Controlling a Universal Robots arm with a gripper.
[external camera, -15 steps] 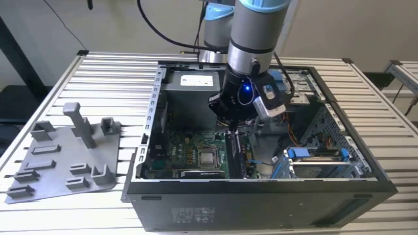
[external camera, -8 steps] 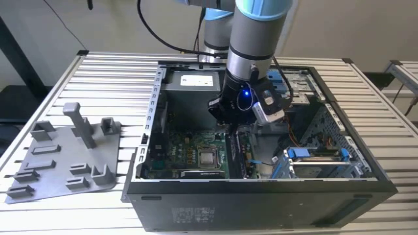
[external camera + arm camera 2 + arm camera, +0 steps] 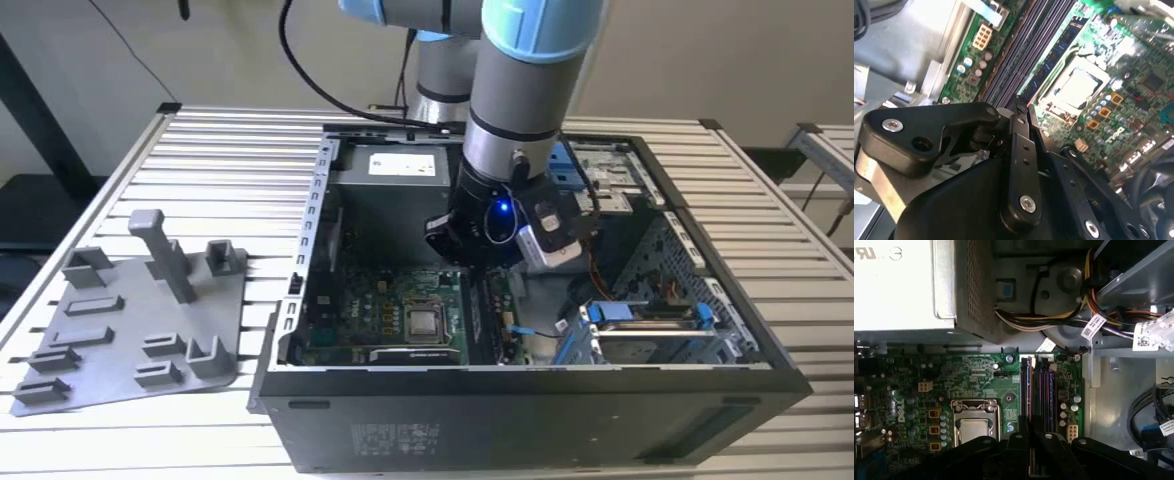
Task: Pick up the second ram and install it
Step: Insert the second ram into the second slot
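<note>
One slim dark stick, the second ram (image 3: 1020,105), pokes edge-on from the clenched gripper (image 3: 1012,115), which grips it over the memory slots (image 3: 1046,385) of the motherboard (image 3: 979,380). Around them stands the open computer case (image 3: 320,250) on the counter (image 3: 200,150), beside a grey tray (image 3: 123,350).

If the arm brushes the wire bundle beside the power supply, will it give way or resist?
Probably gives: the wire bundle hangs in loose curves, so it looks floppy and light. It may spring back, being anchored at the power supply. Its paper tags could snag.
</note>
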